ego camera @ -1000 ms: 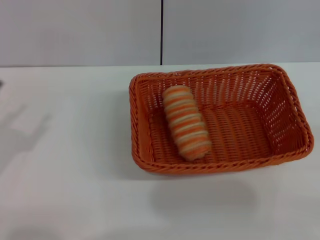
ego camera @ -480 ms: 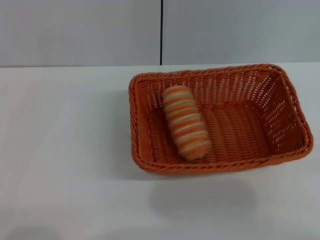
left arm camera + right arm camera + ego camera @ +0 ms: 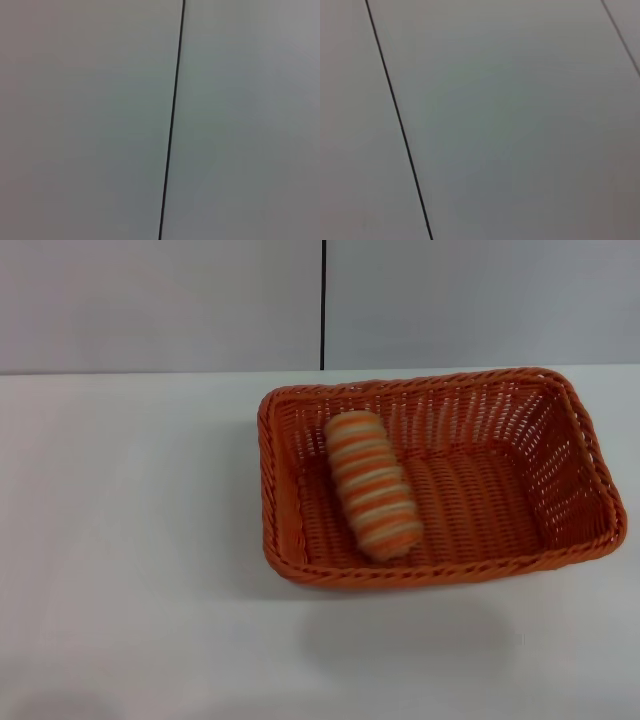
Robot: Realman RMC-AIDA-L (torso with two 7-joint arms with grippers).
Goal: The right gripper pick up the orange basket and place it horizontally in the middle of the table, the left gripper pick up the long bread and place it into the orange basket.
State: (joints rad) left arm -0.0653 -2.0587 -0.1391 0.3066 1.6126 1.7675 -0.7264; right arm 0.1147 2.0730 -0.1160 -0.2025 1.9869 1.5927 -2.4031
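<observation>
The orange basket (image 3: 560,465) stands on the white table (image 3: 130,540), right of the middle, its long side running left to right. Inside it, toward its left end, lies the long bread (image 3: 372,484), an orange and cream striped loaf lying slantwise on the basket floor. Neither gripper shows in the head view. Both wrist views hold only a grey wall panel with a thin dark seam (image 3: 172,120), with no fingers in them.
A grey wall with a vertical dark seam (image 3: 323,305) rises behind the table's far edge. Bare white tabletop stretches to the left of the basket and in front of it.
A faint shadow at the table's far left one second ago is gone. Basket and bread have not moved.
</observation>
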